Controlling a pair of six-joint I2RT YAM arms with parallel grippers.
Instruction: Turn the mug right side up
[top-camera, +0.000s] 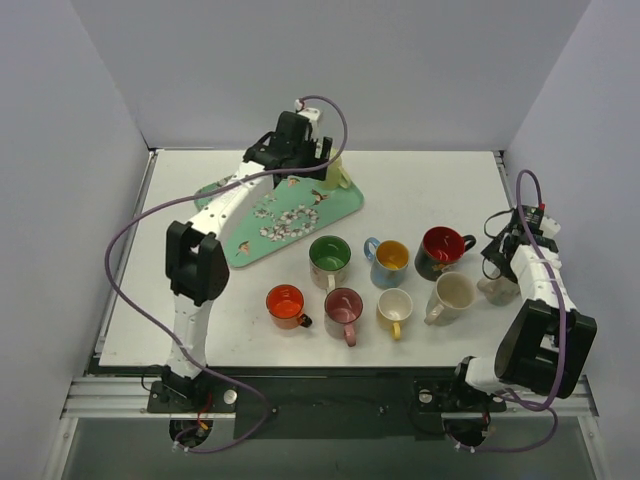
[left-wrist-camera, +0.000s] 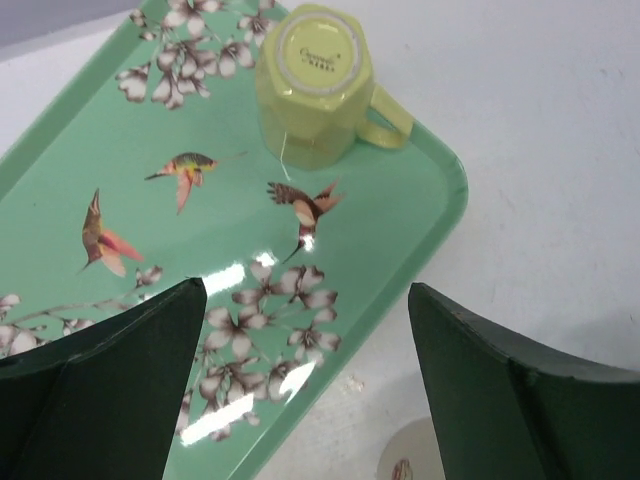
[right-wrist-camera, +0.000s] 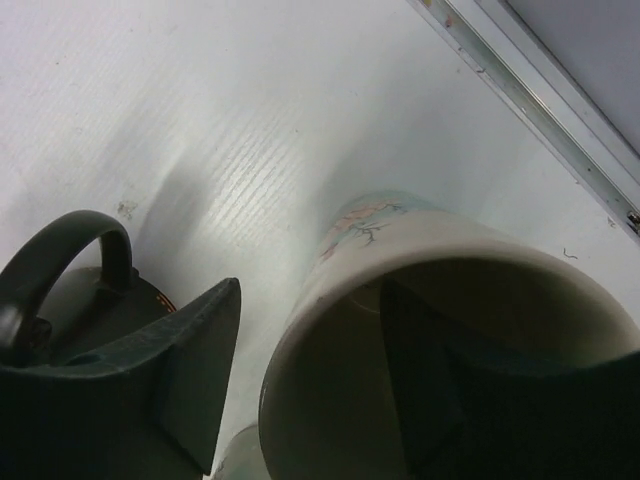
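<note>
A pale yellow mug (left-wrist-camera: 315, 85) stands upside down, base up and handle to the right, at the far corner of the green flowered tray (left-wrist-camera: 120, 130). My left gripper (left-wrist-camera: 305, 290) hangs open above the tray's far end, short of that mug and not touching it; from above the yellow mug (top-camera: 336, 173) shows just past the left gripper (top-camera: 315, 168). My right gripper (right-wrist-camera: 312, 290) is open astride the wall of an upright cream mug (right-wrist-camera: 350, 240) with a faint branch print: one finger is inside, and the other stands outside with a gap.
Several upright mugs stand mid-table: green (top-camera: 329, 258), blue (top-camera: 388, 262), dark red (top-camera: 440, 250), orange (top-camera: 286, 305), pink (top-camera: 343, 310), small cream (top-camera: 395, 308), larger cream (top-camera: 452, 295). The dark red mug's handle (right-wrist-camera: 60, 250) is close left of the right fingers. The table's right edge rail (right-wrist-camera: 540, 100) is near.
</note>
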